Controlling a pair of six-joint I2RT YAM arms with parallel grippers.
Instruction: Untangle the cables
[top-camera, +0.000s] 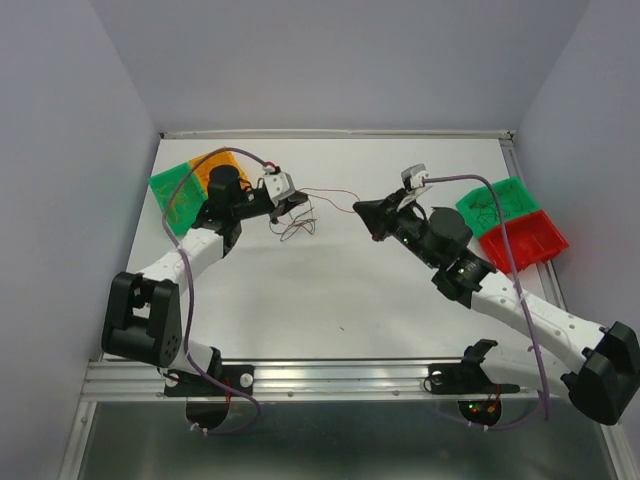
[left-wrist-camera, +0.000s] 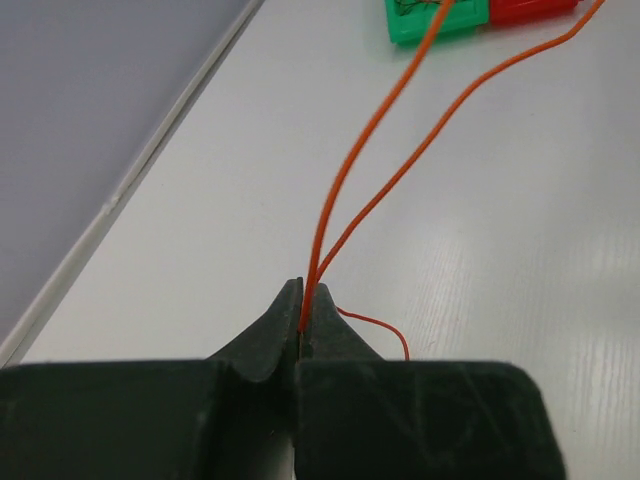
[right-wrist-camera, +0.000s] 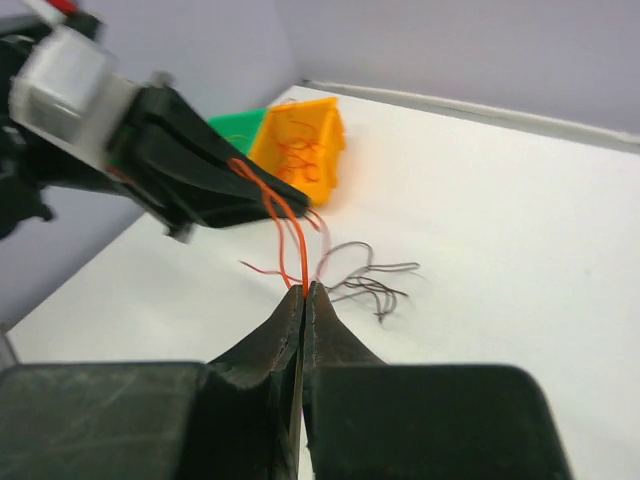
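A thin orange cable (top-camera: 330, 192) spans the gap between both grippers above the white table. My left gripper (top-camera: 297, 200) is shut on one end of it; the left wrist view has the orange cable (left-wrist-camera: 340, 190) leaving the closed tips of the left gripper (left-wrist-camera: 303, 300) in two strands. My right gripper (top-camera: 362, 208) is shut on the other end, and in the right wrist view the orange cable (right-wrist-camera: 285, 225) rises from the right gripper (right-wrist-camera: 305, 290) toward the left gripper (right-wrist-camera: 290, 200). A loose bunch of dark cables (top-camera: 298, 228) lies on the table beneath, also visible as dark cables (right-wrist-camera: 365, 280).
A green bin (top-camera: 172, 195) and an orange bin (top-camera: 215, 165) holding orange wires stand at the back left. Another green bin (top-camera: 495, 205) and a red bin (top-camera: 525, 240) sit at the right edge. The table's raised rim (top-camera: 330, 133) runs along the back.
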